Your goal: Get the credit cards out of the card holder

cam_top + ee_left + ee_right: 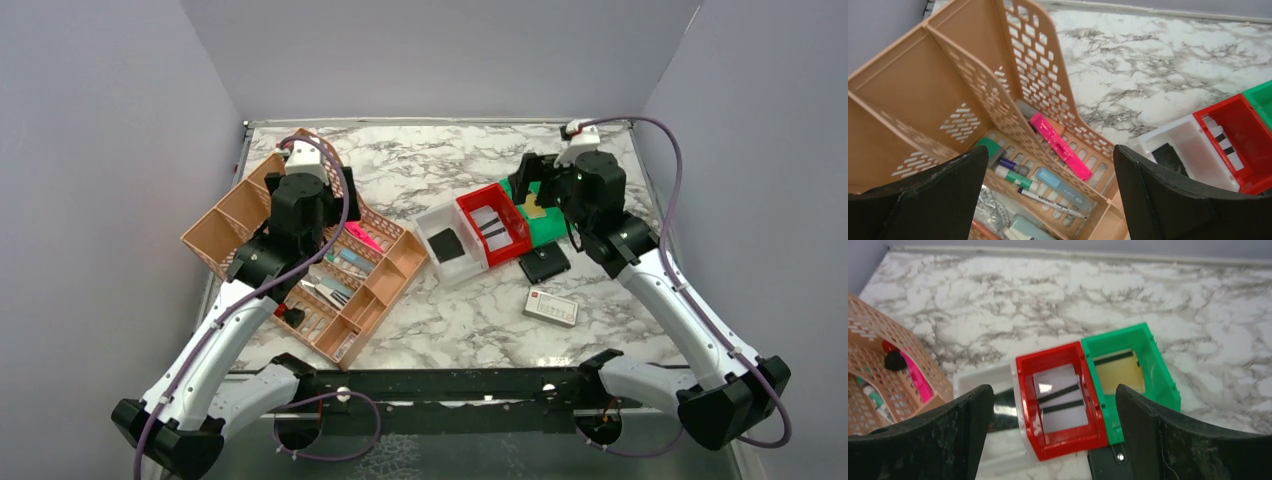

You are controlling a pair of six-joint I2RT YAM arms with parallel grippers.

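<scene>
The black card holder (545, 263) lies flat on the marble table just in front of the green bin (545, 228); its top edge with a metal stud shows at the bottom of the right wrist view (1108, 465). A tan-gold credit card (1118, 371) lies in the green bin (1160, 375). Two white cards with black stripes (1060, 402) lie in the red bin (1023, 390). My right gripper (1054, 388) hangs open above the red and green bins, holding nothing. Off to the left, my left gripper (1050, 150) hovers open over the tan organiser (923, 85), also holding nothing.
A white bin (440, 215) left of the red one holds a small black square piece (447, 244). A white box with a red mark (551, 308) lies on the table near the front. The tan organiser (225, 225) holds pens and a pink box cutter.
</scene>
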